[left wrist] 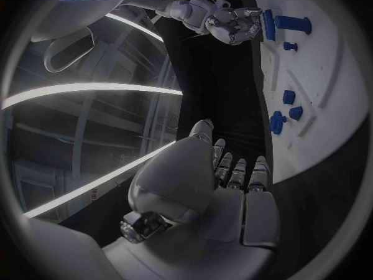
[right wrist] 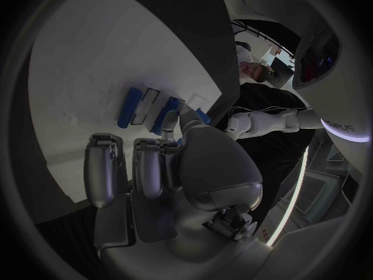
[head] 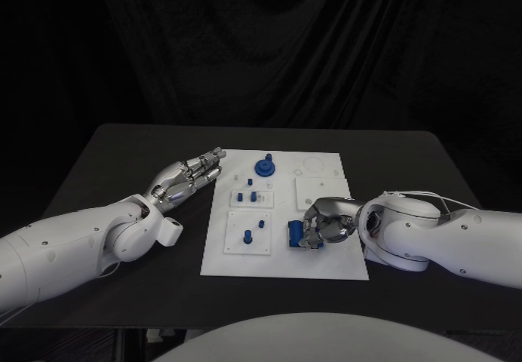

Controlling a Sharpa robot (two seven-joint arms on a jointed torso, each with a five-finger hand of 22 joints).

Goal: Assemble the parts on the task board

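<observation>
Room on the black table (head: pixel 130 151) is widest at the left of the frame and along the near edge, where dark surface lies bare. The white task board (head: pixel 327 264) sits in the middle of the table, its long sides running away from the camera, with a strip of table beyond its far edge.

The left hand (head: pixel 191 176) lies just beside the board's left edge near the far corner, over the dark table. Its fingers (head: pixel 209 163) are stretched out straight, side by side, pointing to the upper right of the frame, and they hold nothing. The left arm (head: pixel 76 245) comes in low from the lower left.

The right hand (head: pixel 324 224) is over the board's right half, toward the near end. Its fingers (right wrist: pixel 148 168) curl down at a blue block (head: pixel 296 233), which lies flat on the board; the fingertips touch it, but I cannot tell if they really clamp it. The right arm (head: pixel 457 237) reaches in from the right, bent at the wrist.

Other blue parts stand further up the board: a round piece with a peg (head: pixel 265 166) near the far end, and small pegs (head: pixel 250 196) in the middle.
</observation>
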